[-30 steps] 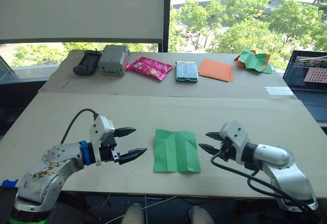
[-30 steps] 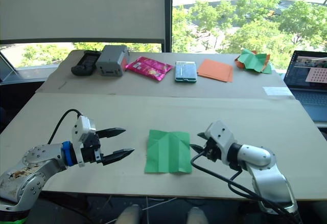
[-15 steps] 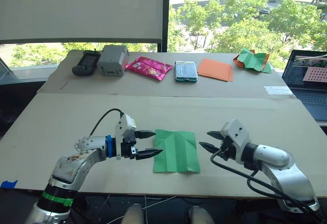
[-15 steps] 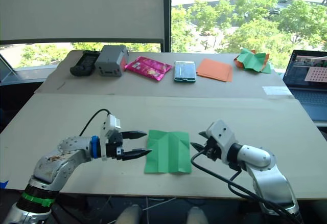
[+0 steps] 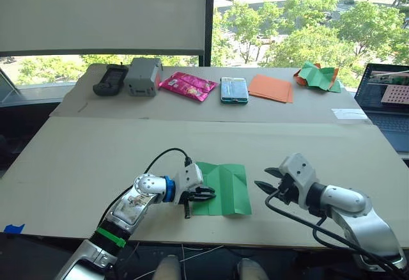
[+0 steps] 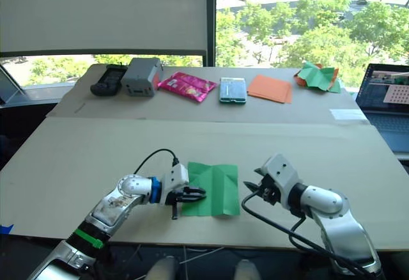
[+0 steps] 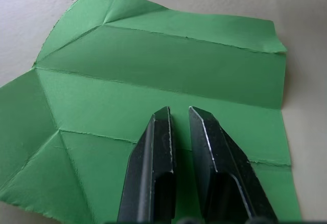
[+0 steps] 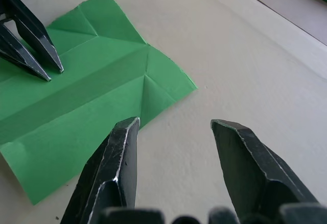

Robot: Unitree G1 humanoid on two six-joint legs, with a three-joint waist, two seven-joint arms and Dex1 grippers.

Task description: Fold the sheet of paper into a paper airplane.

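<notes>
**Creased sheet lies flat; the folding is mostly ahead of me**

Head views: the sheet of paper (image 5: 221, 188) lies flat near the front edge of the counter (image 5: 77, 158), between my two arms. It carries crease lines but no wedge, wings or fin, so I judge the airplane barely begun. My left fingers (image 5: 206, 195) sit over the sheet's left edge, drawn nearly together. My right fingers (image 5: 265, 179) hover just beside the sheet's right edge, apart from it. There is wide bare counter behind and to both sides of the sheet; the front rim is close, so I have little room to drag the paper toward me. The flat orange sheets (image 5: 271, 87), the crumpled bundle (image 5: 317, 75) and a laptop (image 5: 385, 104) stand well apart at the back and right.

Left wrist view: my left fingertips (image 7: 164, 127) rest low over the green surface with only a thin slit between them, gripping nothing I can see. Creases run lengthwise and diagonally to the corners.

Right wrist view: my right fingertips (image 8: 127, 132) are partly open and empty, one tip over the sheet's edge, the other over bare counter.
</notes>
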